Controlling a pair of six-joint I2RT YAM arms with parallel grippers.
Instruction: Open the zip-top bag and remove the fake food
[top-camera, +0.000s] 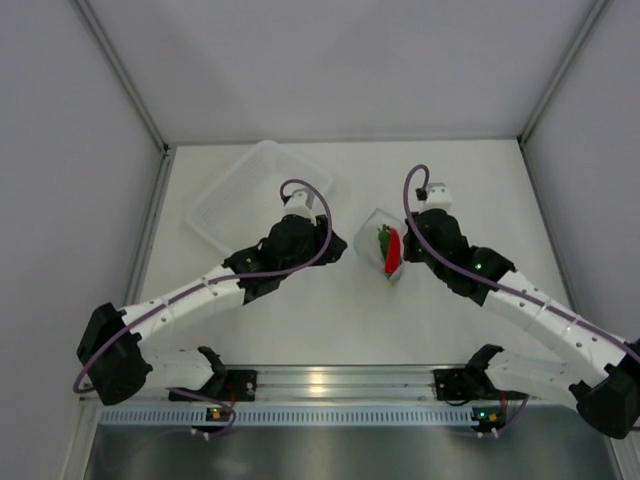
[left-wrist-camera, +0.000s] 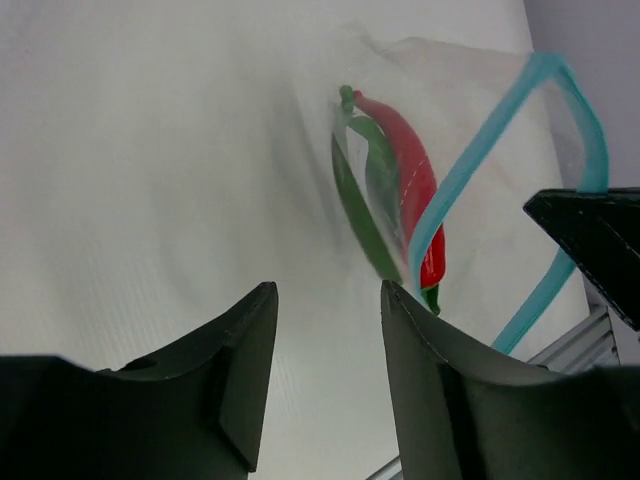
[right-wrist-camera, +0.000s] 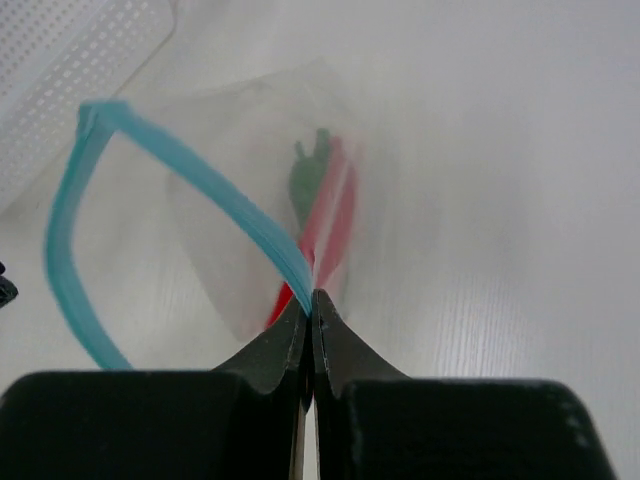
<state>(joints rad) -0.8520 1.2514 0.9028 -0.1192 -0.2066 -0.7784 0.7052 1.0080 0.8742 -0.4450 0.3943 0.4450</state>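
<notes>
Zip-top bag position: The zip-top bag (top-camera: 385, 250) is sitting near the middle of the bench (top-camera: 300, 320), a little toward the right edge, between the two arms.
Bag mouth: The teal zip strip (right-wrist-camera: 200, 182) is gaping in a wide loop, so the mouth is standing open.
Bag contents: The fake food is lying inside, bunched toward the closed end. It is showing as a red chili (left-wrist-camera: 410, 170) with green chilies (left-wrist-camera: 355, 215) beside it. None is lying outside the bag.
Right jaws: They are pinching fully together on one side of the zip strip and holding the bag by that lip.
Left jaws: They are standing partly open with nothing between them, just beside the bag's open mouth.
Handling, bag: The thin, crinkly film is looking light, limp and slippery. The stiffer zip strip is judged the only firm place to grip.
Handling, food: The chilies are appearing rigid, smooth and light. They are best taken across the mid-body or at the stem end, reaching through the mouth.
Risk: The unsupported lip is likely to be folding inward and narrowing the opening.
Other container: A clear tub (top-camera: 225, 180) is sitting toward the far left corner. No contents are showing in it.
</notes>
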